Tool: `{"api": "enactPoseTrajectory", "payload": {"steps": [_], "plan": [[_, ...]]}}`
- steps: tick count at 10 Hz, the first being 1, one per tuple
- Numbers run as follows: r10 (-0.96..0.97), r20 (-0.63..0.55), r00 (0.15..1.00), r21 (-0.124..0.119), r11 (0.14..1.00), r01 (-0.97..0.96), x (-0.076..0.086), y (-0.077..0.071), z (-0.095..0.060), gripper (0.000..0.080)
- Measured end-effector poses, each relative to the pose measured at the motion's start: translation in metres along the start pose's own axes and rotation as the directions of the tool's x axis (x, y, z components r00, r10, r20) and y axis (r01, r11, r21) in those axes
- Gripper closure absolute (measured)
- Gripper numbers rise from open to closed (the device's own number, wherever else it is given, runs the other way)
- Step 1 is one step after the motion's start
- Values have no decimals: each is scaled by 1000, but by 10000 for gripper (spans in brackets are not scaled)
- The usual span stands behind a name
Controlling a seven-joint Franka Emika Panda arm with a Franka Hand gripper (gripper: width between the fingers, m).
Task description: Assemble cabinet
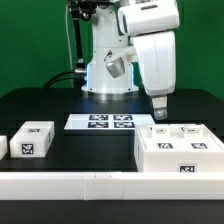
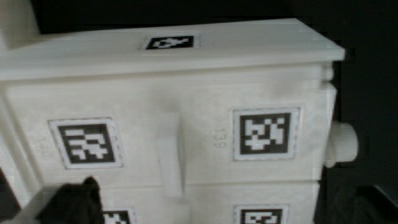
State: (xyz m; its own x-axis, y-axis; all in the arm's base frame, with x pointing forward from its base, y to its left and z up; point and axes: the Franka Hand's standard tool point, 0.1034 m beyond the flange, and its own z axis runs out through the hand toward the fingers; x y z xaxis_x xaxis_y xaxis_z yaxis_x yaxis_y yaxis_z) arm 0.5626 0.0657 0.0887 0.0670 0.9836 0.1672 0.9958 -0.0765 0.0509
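The cabinet [image 1: 178, 150] is a large white box-shaped body with several black-and-white tags on top and one on its front. It lies on the black table at the exterior view's right. My gripper [image 1: 160, 108] hangs just above the cabinet's far left part, pointing down. In the wrist view the cabinet [image 2: 178, 100] fills the picture, with tags on its panels. My gripper [image 2: 217, 205] is open, and its dark fingertips [image 2: 75, 200] stand wide apart on either side of the white surface. It holds nothing.
A small white tagged block [image 1: 32, 140] stands at the exterior view's left, with another [image 1: 3, 146] cut off at the left edge. The marker board [image 1: 103, 122] lies flat in the middle, in front of the robot base. A white ledge [image 1: 90, 185] runs along the front.
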Motion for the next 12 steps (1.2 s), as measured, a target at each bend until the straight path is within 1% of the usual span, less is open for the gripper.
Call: {"api": "enactPoseTrajectory", "payload": {"steps": [2, 3, 4, 7, 8, 9, 10, 11, 12], "plan": [[62, 3, 998, -61, 996, -62, 0, -21, -6, 151], [102, -2, 995, -77, 992, -102, 4, -28, -8, 151], [139, -15, 990, -93, 986, -140, 8, -29, -8, 151], [168, -18, 986, -90, 981, -169, 6, -29, -7, 151], [250, -29, 968, -92, 963, -252, 7, -28, -7, 151], [407, -64, 911, -101, 906, -411, 12, -28, -7, 151], [508, -89, 857, -102, 851, -515, 19, -31, -7, 151], [592, -114, 798, -99, 793, -602, 27, -32, -7, 151], [693, -157, 703, -91, 699, -709, 41, -33, -7, 151]]}}
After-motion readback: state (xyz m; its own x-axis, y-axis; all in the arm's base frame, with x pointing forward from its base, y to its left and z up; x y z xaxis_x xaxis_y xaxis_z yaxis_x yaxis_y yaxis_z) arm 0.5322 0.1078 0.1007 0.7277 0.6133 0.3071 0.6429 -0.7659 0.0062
